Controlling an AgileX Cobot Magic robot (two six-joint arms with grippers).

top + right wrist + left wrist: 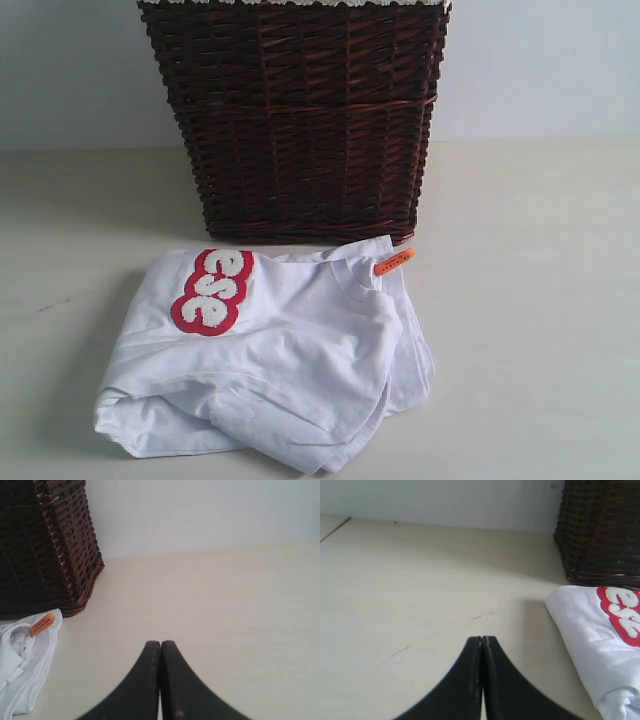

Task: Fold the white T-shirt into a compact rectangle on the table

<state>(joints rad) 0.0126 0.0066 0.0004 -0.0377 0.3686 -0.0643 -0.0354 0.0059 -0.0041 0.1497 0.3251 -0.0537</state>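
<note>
T-shirt (290, 370) bunched on table (540, 300) by basket (300, 120), folding seemingly unstarted. Left fingers (470, 672), right fingers (149, 672) pressed together, empty, clear of it. Next: open, grab edge, spread flat.

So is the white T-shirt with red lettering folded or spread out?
Roughly folded: the white T-shirt lies in bunched, overlapping layers, not spread flat.

White T-shirt (290, 370) lay in a rumpled, loosely folded heap, red-outlined fuzzy lettering (212, 290) faced up, orange tag (393, 262) stuck out at the collar, all resting on pale cream table (540, 300)
</note>
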